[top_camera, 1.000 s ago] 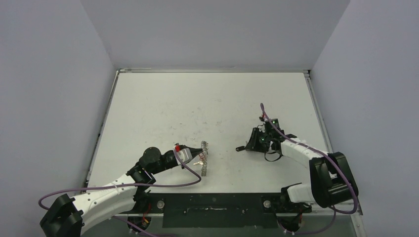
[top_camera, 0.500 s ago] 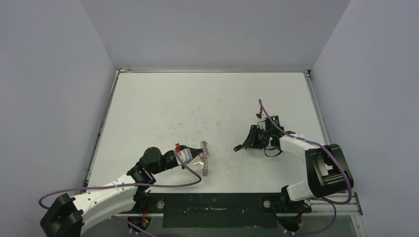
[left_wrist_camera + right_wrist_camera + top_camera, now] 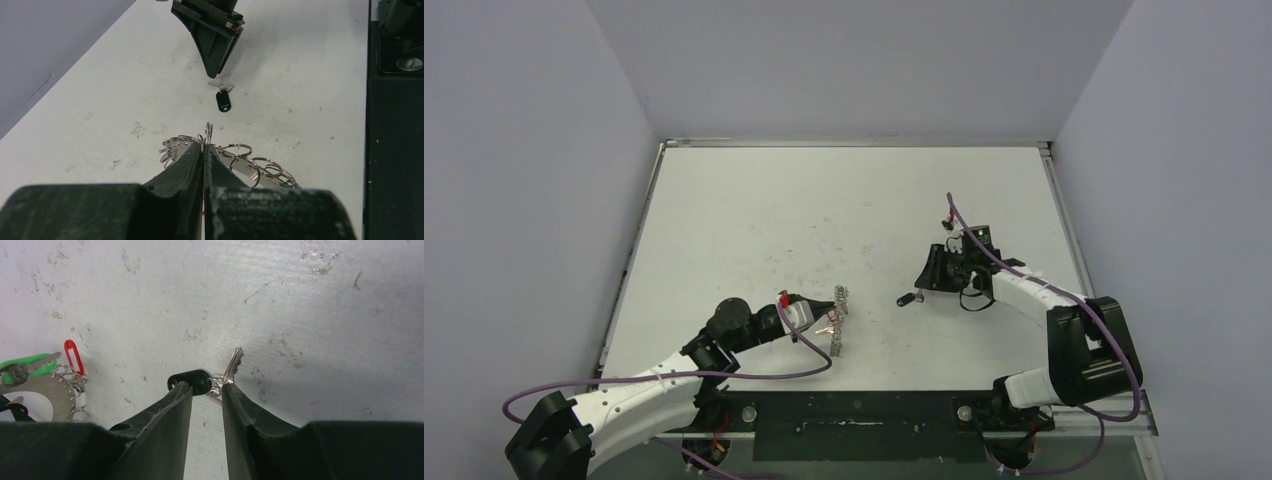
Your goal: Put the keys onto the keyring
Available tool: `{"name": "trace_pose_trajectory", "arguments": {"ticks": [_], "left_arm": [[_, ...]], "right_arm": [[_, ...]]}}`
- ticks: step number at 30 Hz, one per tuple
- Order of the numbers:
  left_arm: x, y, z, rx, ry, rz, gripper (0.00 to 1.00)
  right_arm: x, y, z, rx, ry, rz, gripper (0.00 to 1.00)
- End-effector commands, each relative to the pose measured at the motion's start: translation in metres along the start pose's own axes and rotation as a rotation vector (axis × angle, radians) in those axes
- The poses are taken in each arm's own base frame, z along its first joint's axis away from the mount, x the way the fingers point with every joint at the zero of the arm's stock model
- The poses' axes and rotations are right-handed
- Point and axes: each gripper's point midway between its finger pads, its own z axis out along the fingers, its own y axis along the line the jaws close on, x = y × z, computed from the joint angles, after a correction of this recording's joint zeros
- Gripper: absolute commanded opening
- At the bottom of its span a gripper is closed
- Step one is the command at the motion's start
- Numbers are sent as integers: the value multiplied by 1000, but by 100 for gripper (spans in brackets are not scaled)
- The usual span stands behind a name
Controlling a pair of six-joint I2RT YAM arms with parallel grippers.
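Clenched shut in the left gripper (image 3: 204,148): wide flat grey metal keyring (image 3: 50,390) with scalloped edge, fringed with small wire split rings (image 3: 240,149). Stood on edge, face turned toward the right gripper (image 3: 206,386). Whether touching the white table (image 3: 754,220), cannot tell.

At the keyring: one bright-green plastic tag (image 3: 25,364) and one red plastic tag (image 3: 73,357). Across the green tag, one small silver key (image 3: 44,360), head colour unclear.

Right of the keyring, well apart: one tiny key with black plastic tag and short silver blade (image 3: 192,380), flat on the table, small wire ring at its head. Right gripper low over it, jaws a narrow gap apart, nothing pinched. Black tag just at one fingertip, blade angled away past the tips.

Between keyring and black-tagged key: open scuffed table. Purple cable (image 3: 724,375) looped just on the near side of the keyring, along the left arm.

Near table edge closest to the keyring. Far edge, side edges and grey walls (image 3: 524,200) well away.

Count: two keys, one keyring, three tags, two grippers.
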Motion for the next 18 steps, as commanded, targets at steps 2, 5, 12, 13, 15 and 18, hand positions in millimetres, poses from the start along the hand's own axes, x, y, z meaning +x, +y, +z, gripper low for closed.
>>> {"name": "trace_pose_trajectory", "arguments": {"ticks": [2, 5, 12, 13, 15, 18], "left_arm": [[-35, 9, 4, -22, -102, 35, 0], [-35, 9, 4, -23, -101, 34, 0], [-34, 9, 4, -25, -99, 34, 0], [-34, 9, 4, -25, -99, 32, 0], [-34, 9, 4, -25, -98, 33, 0], [-34, 9, 4, -26, -97, 33, 0]], "right_arm": [[-19, 7, 10, -36, -17, -22, 32], [-17, 8, 13, -40, 1, -25, 32], [-2, 6, 21, -41, 55, -20, 25], [0, 5, 21, -41, 63, -18, 24], [3, 5, 22, -40, 72, -16, 24], [5, 5, 23, -38, 80, -16, 24]]}}
